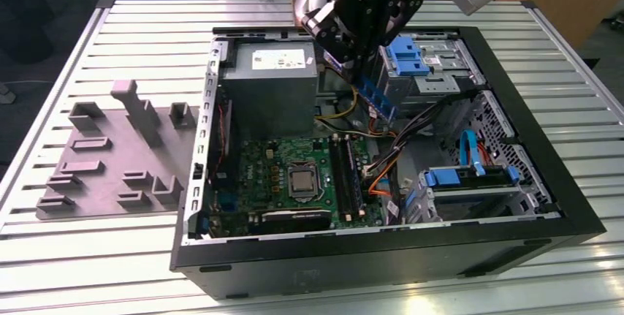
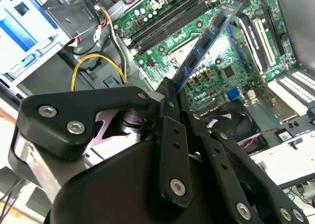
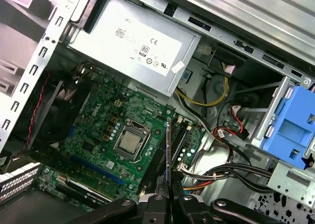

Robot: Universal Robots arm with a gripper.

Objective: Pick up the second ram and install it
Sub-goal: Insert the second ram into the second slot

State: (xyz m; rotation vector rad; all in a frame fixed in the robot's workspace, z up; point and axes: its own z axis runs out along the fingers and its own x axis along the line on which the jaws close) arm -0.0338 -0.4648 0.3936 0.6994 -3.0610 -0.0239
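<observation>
1. While the open black metal computer case (image 1: 546, 216) lies on its side on a ribbed white slatted table (image 1: 146, 30), we see the black, matte, bolted gripper (image 1: 363, 66) hanging above the case's upper interior in the exterior view.
2. We find its linkage fingers (image 2: 170, 135) closed onto the middle of the second ram (image 2: 206, 39), a long, narrow, flat blue-green stick with black chips, which juts out from the fingertips over the board.
3. We see that stick edge-on in the first wrist view, a thin dark blade (image 3: 168, 160) above the long black plastic memory slots (image 3: 160, 155); it is held in the air, not seated.
4. We note the large green motherboard (image 3: 98, 135), densely textured with small parts, carrying a shiny silver square chip (image 3: 130, 142).
5. We see a boxy grey steel power supply (image 1: 268, 85) beside it, and blue plastic drive brackets (image 1: 410, 59) toward the exterior view's right.
6. We also see a grey moulded fixture tray (image 1: 112, 158) on the table at the exterior view's left.
</observation>
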